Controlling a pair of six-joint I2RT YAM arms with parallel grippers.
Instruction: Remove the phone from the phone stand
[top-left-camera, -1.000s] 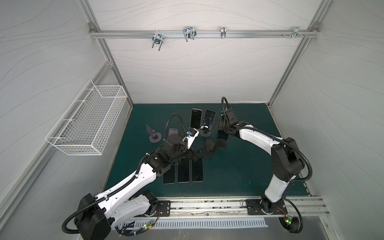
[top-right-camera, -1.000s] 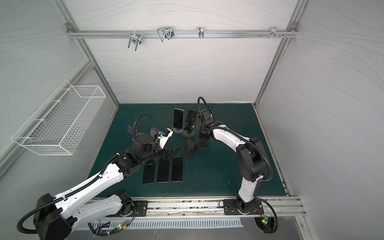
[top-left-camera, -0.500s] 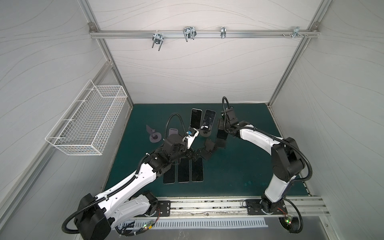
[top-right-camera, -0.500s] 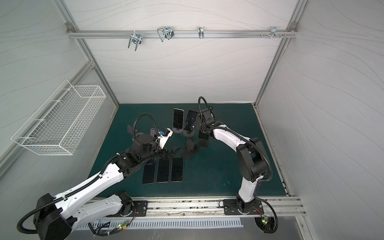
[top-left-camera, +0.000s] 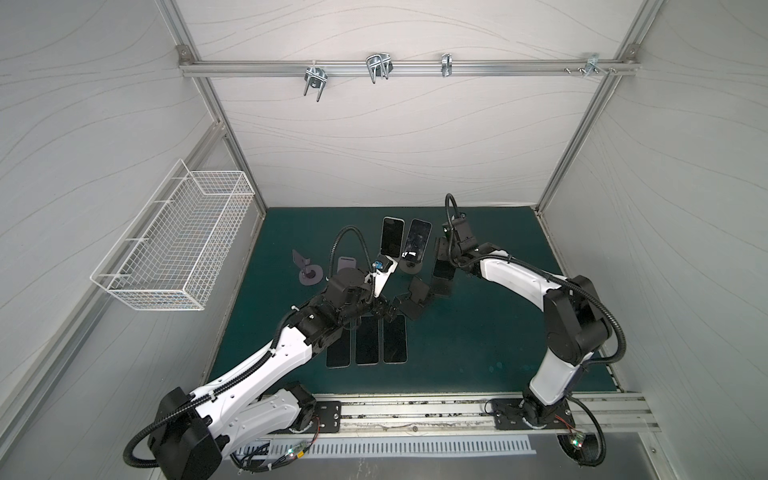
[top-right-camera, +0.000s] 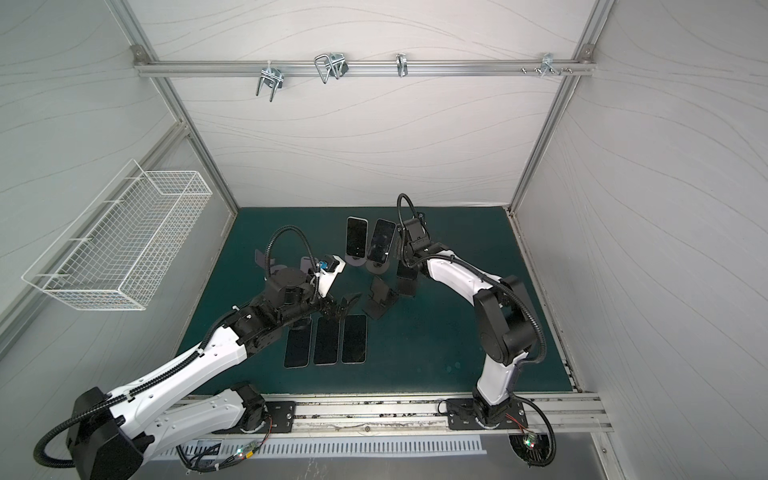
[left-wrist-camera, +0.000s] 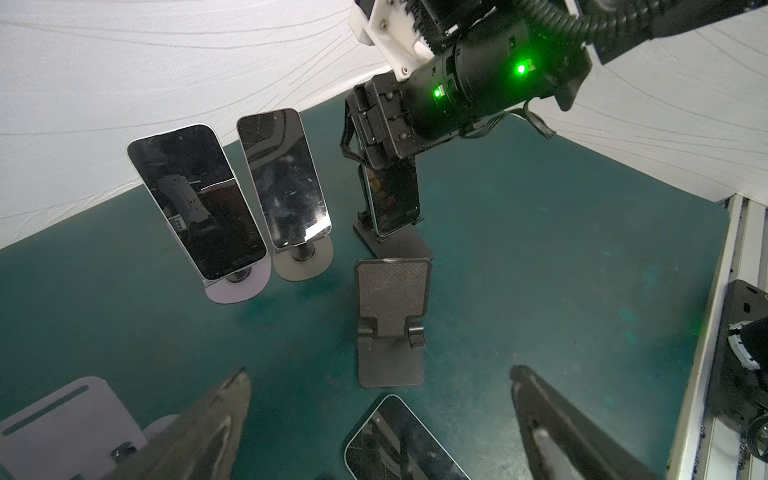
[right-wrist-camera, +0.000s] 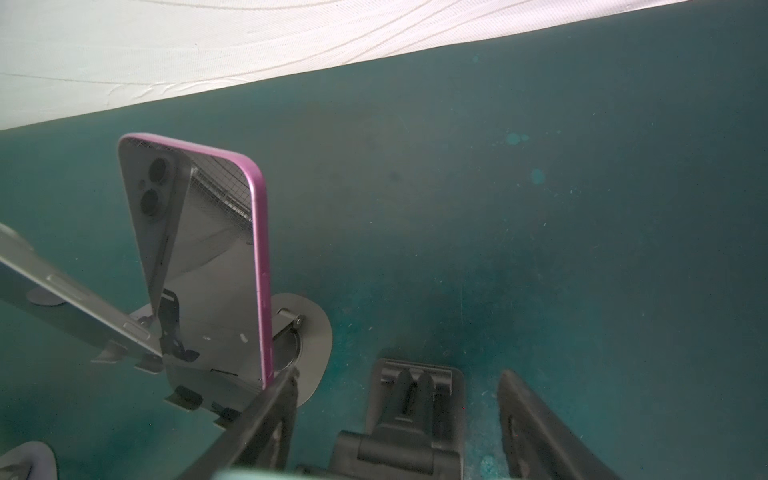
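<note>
The phone (left-wrist-camera: 392, 199) leans upright in a black folding phone stand (left-wrist-camera: 401, 247), right of the middle in both top views (top-left-camera: 443, 272). My right gripper (left-wrist-camera: 380, 156) comes down over its top end and is shut on the phone's sides; the phone still rests in the stand. From the right wrist I see the stand's back (right-wrist-camera: 415, 399) between my right gripper's (right-wrist-camera: 398, 374) fingers, with the phone's pale top edge (right-wrist-camera: 249, 473) close to the camera. My left gripper (top-left-camera: 388, 309) hangs open and empty over the mat, with an empty black stand (left-wrist-camera: 392, 316) ahead of it.
Two more phones (top-left-camera: 392, 237) (top-left-camera: 417, 245) stand on round-based stands just left of my right gripper. Three phones (top-left-camera: 365, 343) lie flat side by side under the left arm. Empty lilac stands (top-left-camera: 309, 272) sit at the left. A wire basket (top-left-camera: 174, 249) hangs on the left wall.
The right gripper's jaws have drawn a little closer onto the phone's top. Both arms and the phone stay where they were.
</note>
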